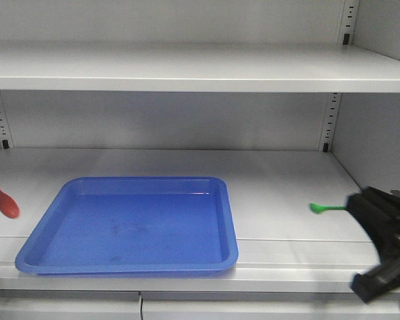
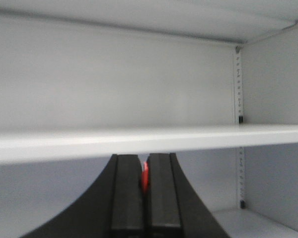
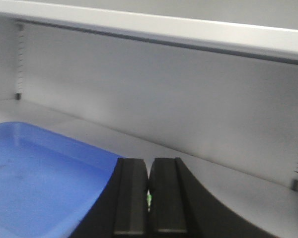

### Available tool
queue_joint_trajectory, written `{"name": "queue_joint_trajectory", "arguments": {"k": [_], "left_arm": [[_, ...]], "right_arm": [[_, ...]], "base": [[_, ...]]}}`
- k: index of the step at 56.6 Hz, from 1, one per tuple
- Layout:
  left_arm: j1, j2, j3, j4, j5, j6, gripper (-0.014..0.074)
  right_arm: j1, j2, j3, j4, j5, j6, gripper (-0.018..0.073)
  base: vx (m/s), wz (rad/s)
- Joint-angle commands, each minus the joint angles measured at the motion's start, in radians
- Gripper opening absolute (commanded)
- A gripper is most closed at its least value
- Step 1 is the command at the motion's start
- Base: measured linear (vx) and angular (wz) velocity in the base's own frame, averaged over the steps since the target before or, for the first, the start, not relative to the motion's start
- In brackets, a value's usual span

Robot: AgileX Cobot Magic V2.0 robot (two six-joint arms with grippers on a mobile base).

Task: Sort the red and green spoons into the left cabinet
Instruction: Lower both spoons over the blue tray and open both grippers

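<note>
We log left gripper (image 2: 144,162) clamped on thin red plastic spoon (image 1: 5,202), left of the blue rectangular plastic tray (image 1: 127,268); right gripper (image 3: 149,166) clamped on thin green plastic spoon (image 1: 325,209), right of it.

grey cabinet shelf (image 1: 287,180), blue tray (image 1: 130,227) lying on it

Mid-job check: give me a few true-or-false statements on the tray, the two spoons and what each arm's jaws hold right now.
1. The blue tray holds nothing. True.
2. The red spoon lies inside the tray. False: it is outside the tray, to the tray's left, gripped by the left jaws.
3. The right jaws are shut on the green spoon. True.
4. The green spoon's bowl points away from the tray. False: its bowl end points toward the tray.
</note>
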State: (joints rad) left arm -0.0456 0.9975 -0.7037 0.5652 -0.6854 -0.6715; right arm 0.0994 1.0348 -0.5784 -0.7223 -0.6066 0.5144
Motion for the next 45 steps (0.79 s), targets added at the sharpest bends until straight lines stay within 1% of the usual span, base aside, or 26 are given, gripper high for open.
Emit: {"name": "queue_joint_trajectory", "arguments": {"k": [1, 6, 10, 12, 18, 29, 34, 40, 45], "left_arm": [[-0.025, 0.041, -0.070, -0.020, -0.034, -0.069, -0.0003], [-0.050, 0.111, -0.137, 0.017, 0.009, -0.069, -0.0003], [-0.074, 0.178, -0.194, 0.047, 0.053, -0.069, -0.0003], [-0.086, 0.217, -0.215, 0.047, 0.070, -0.069, -0.0003], [-0.107, 0.316, -0.282, 0.042, 0.073, -0.069, -0.0003], [-0.106, 0.498, -0.388, 0.042, 0.069, -0.069, -0.0003], [-0.106, 0.559, -0.418, 0.042, 0.046, -0.069, 0.0003], [-0.106, 0.594, -0.439, 0.042, -0.004, -0.068, 0.0015], [-0.106, 0.617, -0.446, 0.042, -0.028, -0.067, 0.0055]], "right_arm": [[0.057, 0.083, -0.118, -0.019, -0.078, 0.056, -0.0006], [0.138, 0.202, -0.234, -0.022, -0.046, 0.070, -0.0004], [0.208, 0.305, -0.340, -0.022, 0.006, 0.070, -0.0002], [0.235, 0.358, -0.399, -0.021, 0.053, 0.070, 0.0000], [0.307, 0.484, -0.544, -0.021, 0.152, 0.070, 0.0005], [0.382, 0.673, -0.752, -0.020, 0.263, 0.076, 0.0015], [0.399, 0.731, -0.823, -0.020, 0.321, 0.080, 0.0032], [0.406, 0.769, -0.869, -0.009, 0.354, 0.097, 0.0069], [0.404, 0.782, -0.878, 0.008, 0.358, 0.115, 0.0111]], "base": [[0.00, 0.00], [0.00, 0.00], [0.00, 0.00], [0.00, 0.00], [0.00, 0.00], [0.00, 0.00], [0.00, 0.00], [0.00, 0.00], [0.00, 0.00]]}}
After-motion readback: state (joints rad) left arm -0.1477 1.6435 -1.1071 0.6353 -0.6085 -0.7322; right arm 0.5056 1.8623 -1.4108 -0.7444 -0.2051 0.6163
